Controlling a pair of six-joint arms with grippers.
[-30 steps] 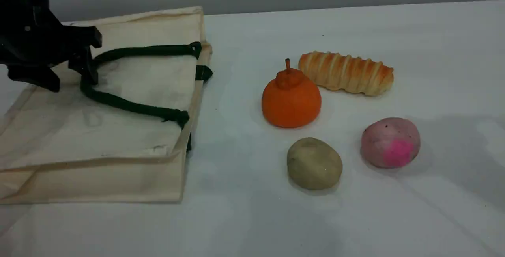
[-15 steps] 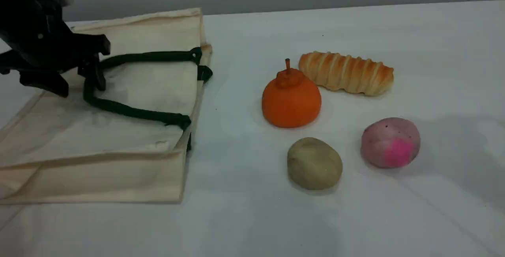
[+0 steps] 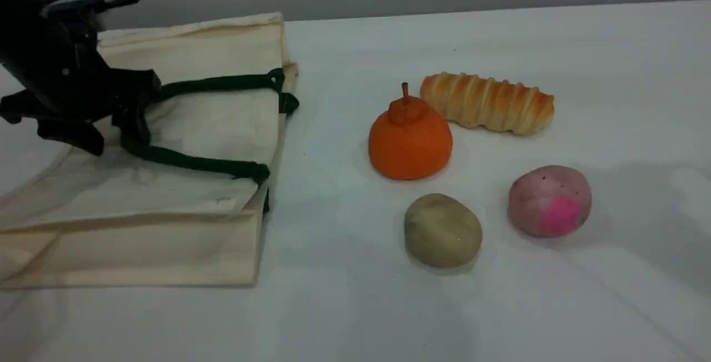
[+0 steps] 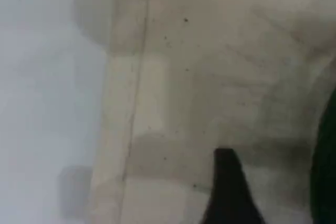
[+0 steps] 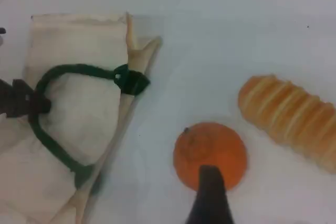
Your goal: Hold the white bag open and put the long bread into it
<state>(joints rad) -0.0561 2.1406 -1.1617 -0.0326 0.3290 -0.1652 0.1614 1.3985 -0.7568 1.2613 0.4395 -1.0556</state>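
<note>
The white bag (image 3: 211,123) lies flat on the table's left side, mouth toward the middle. My left gripper (image 3: 133,117) is at the left end of its upper green handle (image 3: 194,162) and looks shut on the strap; the right wrist view shows the handle (image 5: 58,72) stretched to it. In the left wrist view one fingertip (image 4: 228,187) hangs just over the bag's cloth (image 4: 210,77). The long bread (image 3: 487,103) rests at the back right, untouched. My right gripper (image 5: 210,198) hovers above the orange fruit, with only one fingertip showing, left of the bread (image 5: 289,119).
An orange fruit (image 3: 410,140) with a stem sits just left of the bread. A beige lump (image 3: 442,230) and a pink-blotched lump (image 3: 550,200) lie nearer the front. The white table (image 3: 355,306) runs on to the right.
My left gripper has moved right and toward the front, dragging the green handle's loop with it. The bag's left side has shifted. The food items have not moved.
</note>
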